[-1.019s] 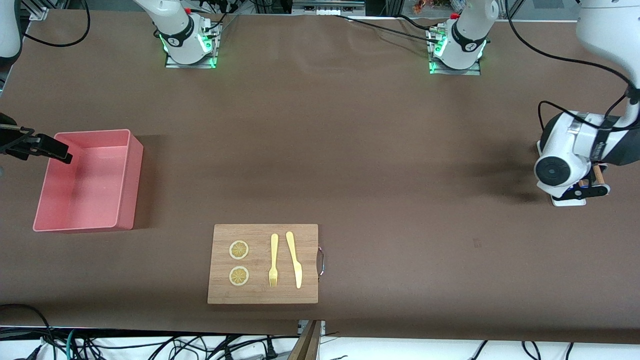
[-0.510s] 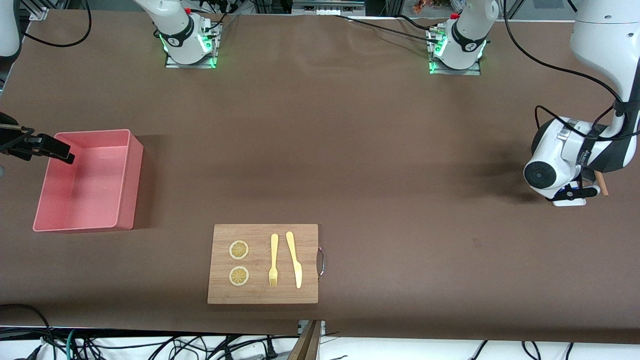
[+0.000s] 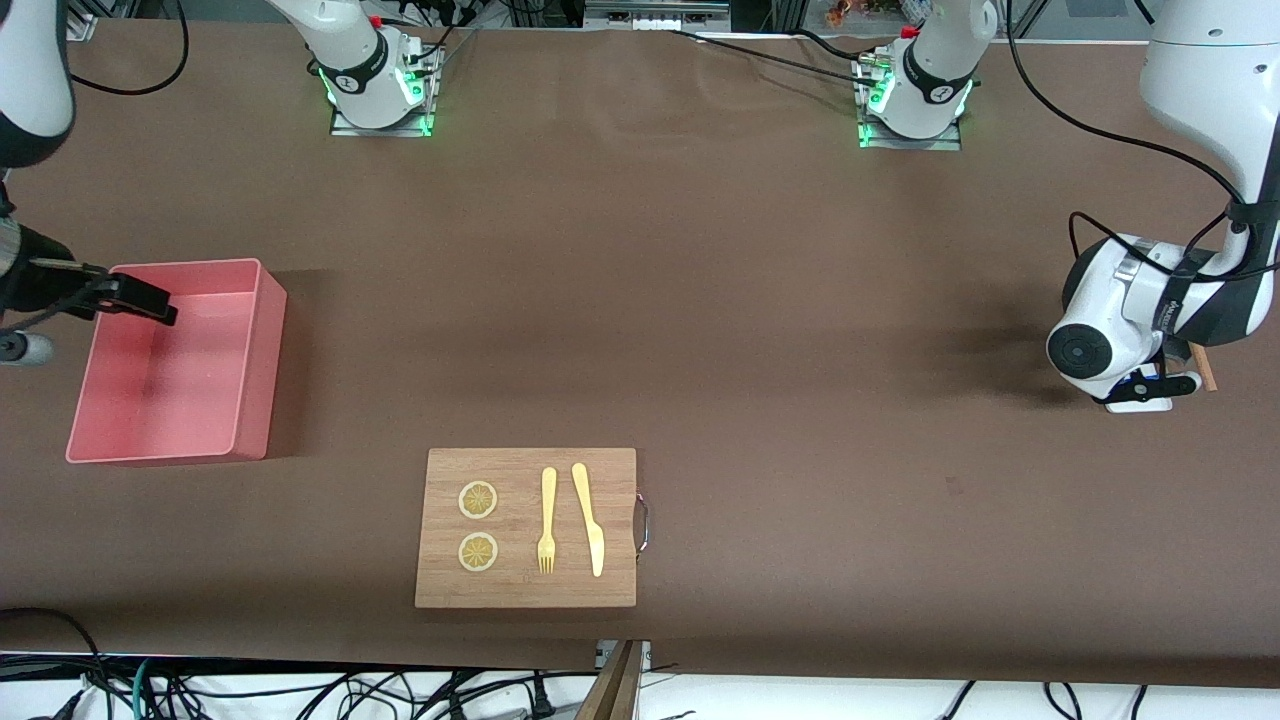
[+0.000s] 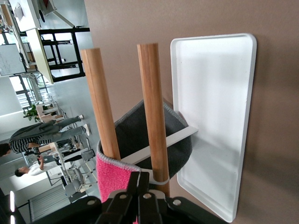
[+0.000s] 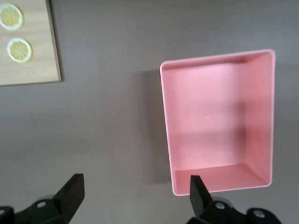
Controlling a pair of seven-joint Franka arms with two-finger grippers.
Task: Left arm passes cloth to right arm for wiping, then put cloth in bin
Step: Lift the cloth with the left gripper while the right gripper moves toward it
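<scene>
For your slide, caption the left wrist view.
Left gripper shut on the cloth hanging on a wooden rack over a white tray.

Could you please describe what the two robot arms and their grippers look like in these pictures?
Both arms have glossy white rounded shells with black bands at the joints. Their bases glow green along the table's edge near the robots. Black cables loop along the left arm toward its wrist. The left gripper and right gripper have black angular fingers with small silver screw heads at their roots. A round dark cap marks the left arm's wrist joint.
</scene>
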